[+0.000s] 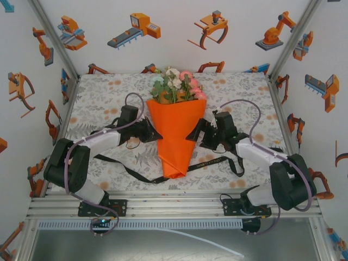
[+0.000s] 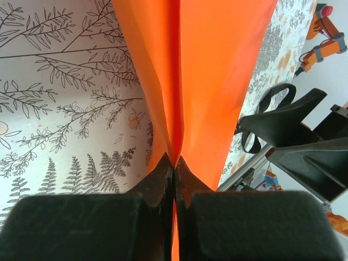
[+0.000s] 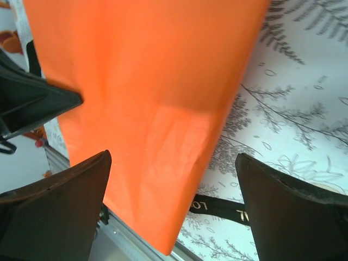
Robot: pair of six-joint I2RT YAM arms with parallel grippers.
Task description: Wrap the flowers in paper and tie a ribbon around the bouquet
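The bouquet (image 1: 175, 138) lies in the middle of the table, an orange paper (image 2: 217, 65) cone with its point towards me. The flowers (image 1: 176, 84) show pink, white and green above its wide far end. My left gripper (image 1: 157, 134) is at the cone's left edge, and in the left wrist view its tips (image 2: 174, 161) are shut on a raised fold of the paper. At the cone's right edge my right gripper (image 1: 194, 134) stands open, straddling the paper (image 3: 147, 81) edge without touching it (image 3: 173, 163). The black ribbon (image 1: 126, 166) runs across the table under the cone's lower part; a stretch with gold lettering (image 3: 220, 207) lies between the right fingers.
The floral tablecloth (image 1: 103, 103) covers the table. An aluminium rail (image 1: 174, 202) runs along the near edge just past the cone's tip. Printed walls (image 1: 32, 81) close in left, right and back. The ribbon forms a loop at the right (image 1: 237, 165).
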